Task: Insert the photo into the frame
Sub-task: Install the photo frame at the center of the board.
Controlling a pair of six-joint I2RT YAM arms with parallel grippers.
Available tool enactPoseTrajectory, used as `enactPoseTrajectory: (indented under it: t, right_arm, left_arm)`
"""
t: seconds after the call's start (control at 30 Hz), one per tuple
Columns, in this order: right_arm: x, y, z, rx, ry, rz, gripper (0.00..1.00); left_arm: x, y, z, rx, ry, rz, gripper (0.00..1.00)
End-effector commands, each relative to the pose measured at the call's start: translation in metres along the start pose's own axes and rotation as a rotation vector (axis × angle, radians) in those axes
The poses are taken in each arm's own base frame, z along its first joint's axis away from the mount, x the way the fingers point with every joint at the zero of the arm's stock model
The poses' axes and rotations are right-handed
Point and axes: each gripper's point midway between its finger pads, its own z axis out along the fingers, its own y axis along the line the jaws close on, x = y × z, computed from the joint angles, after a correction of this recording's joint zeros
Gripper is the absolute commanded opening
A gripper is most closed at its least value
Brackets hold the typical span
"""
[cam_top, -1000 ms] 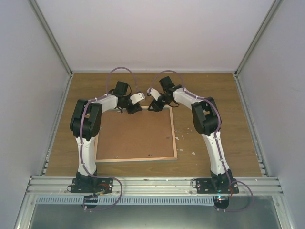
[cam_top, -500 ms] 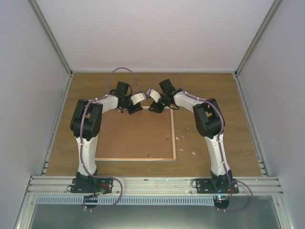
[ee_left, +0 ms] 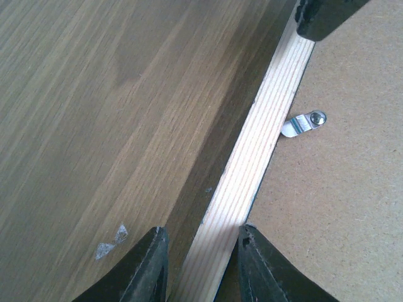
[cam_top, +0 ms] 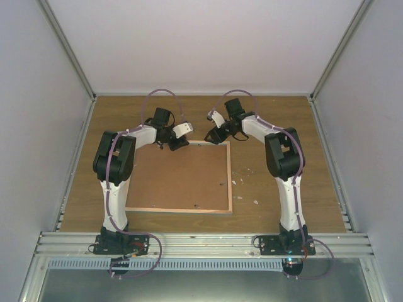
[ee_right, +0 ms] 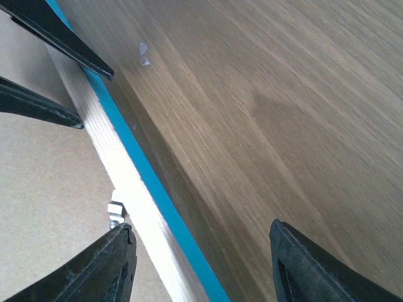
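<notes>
my left pincer (ee_left: 201, 231) is narrow. its two black fingers (ee_left: 151, 267) are closed on the far rail of the frame (cam_top: 179, 182), one on the table side and one on the board side, and the pale wooden edge (ee_left: 264, 151) fills the gap between them. the frame lies face down on the wooden table (ee_left: 94, 94), with its brown backing board (ee_left: 340, 207) up and spreading back from that pincer toward my bases. a little ahead of the left fingers along the rail, a small metal turn clip (ee_left: 303, 123) sits on the board with its tip pointing at the wood. a white fleck (ee_left: 110, 242) lies on the table just outside the outer finger. my right pincer (ee_right: 201, 228) is wide and holds nothing. it hangs over the same far rail near the frame's far right corner, apart from the left pincer. below it the rail runs closer to the finger on the board side. a thin teal strip (ee_right: 148, 173) of the frame's front shows under the wood on the table side, with a shadow on the table beside it. i cannot tell whether the rail is raised off the table. a few pale crumbs (cam_top: 255, 202) lie on the table beside the frame's right rail, back from my right pincer.
</notes>
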Motion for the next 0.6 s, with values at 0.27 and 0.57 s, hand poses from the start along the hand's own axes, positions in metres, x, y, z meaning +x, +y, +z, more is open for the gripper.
enactPoseTrajectory:
  t: [0.27, 0.57]
  right_arm:
    - [-0.009, 0.032, 0.014, -0.053, 0.033, -0.021, 0.65]
    - [0.017, 0.015, 0.038, 0.018, 0.119, 0.0, 0.53]
  left_arm:
    - [0.032, -0.009, 0.007, 0.024, 0.113, -0.04, 0.33]
    - [0.03, -0.007, 0.008, 0.022, 0.109, -0.039, 0.33]
